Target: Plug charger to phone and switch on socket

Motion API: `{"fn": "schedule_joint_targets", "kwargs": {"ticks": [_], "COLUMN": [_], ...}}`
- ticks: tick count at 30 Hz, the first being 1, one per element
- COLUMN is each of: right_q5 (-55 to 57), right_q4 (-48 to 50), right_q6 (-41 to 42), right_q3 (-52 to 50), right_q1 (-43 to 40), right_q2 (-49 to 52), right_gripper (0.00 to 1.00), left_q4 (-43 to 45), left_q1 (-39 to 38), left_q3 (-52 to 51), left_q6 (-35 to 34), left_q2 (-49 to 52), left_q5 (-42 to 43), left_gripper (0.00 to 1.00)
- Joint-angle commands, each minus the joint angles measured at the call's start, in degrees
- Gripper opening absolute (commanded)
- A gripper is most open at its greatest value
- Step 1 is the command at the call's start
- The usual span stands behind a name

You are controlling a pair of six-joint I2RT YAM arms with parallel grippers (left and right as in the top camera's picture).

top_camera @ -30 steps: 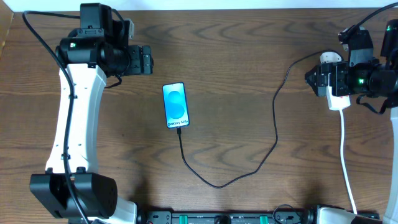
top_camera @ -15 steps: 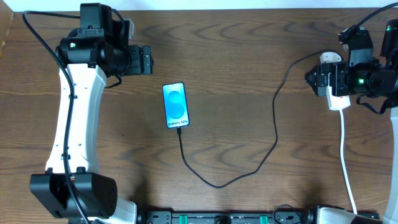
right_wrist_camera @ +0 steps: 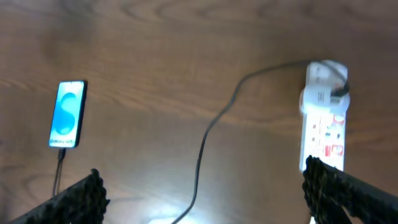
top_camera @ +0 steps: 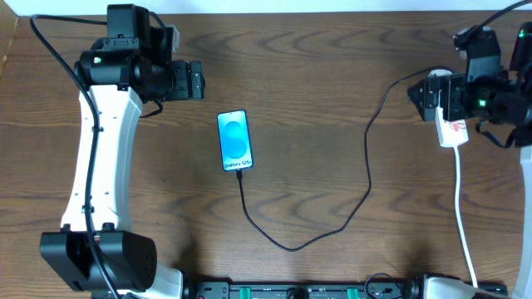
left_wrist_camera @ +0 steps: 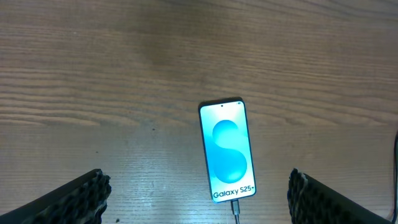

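Dark wood-grain table (top_camera: 332, 75) seen from above; the phone (top_camera: 234, 140) lies face up left of centre, screen lit blue, uncovered; the charger (top_camera: 368, 166) loops from its lower edge, where the plug tip appears seated, across to the white adapter (right_wrist_camera: 323, 78) on the socket (top_camera: 453, 133) at right; the right arm (top_camera: 499, 104) partly hides that strip; left gripper (top_camera: 198, 80) and right gripper (top_camera: 420, 98) both gape wide, holding nothing.

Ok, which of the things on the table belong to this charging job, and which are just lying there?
Part of the job:
- phone, screen lit
- charger, black cable with its tip at the phone's lower end
- socket, white strip with red marks

Just there:
- white cord leading off the socket
- wooden table
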Motion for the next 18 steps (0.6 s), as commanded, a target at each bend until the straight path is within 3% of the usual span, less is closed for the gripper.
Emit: {"fn": "schedule_joint_targets", "kwargs": {"ticks": [1,8,18], "right_q5": [0.1,0.1,0.1], "right_q4": [5.8,21.9,49.0], "right_q6": [-1.0,-9.5,-13.8], "right_q3": [-2.8,-16.9,-48.8], "right_q1": [2.7,7.6,9.1], "right_q2": [-4.2,-13.0,-32.7], "right_gripper": [0.99,0.99,0.99], "left_q4": [-0.1,-0.1,-0.1], "left_q1": [0.2,0.2,0.2], "left_q3": [0.6,0.6,0.6], "left_q6": [-0.3,-0.2,-0.2], "left_q2": [-0.4,-0.4,-0.4], "left_q5": [-0.4,-0.4,-0.4], "left_gripper": [0.93,0.93,0.93]}}
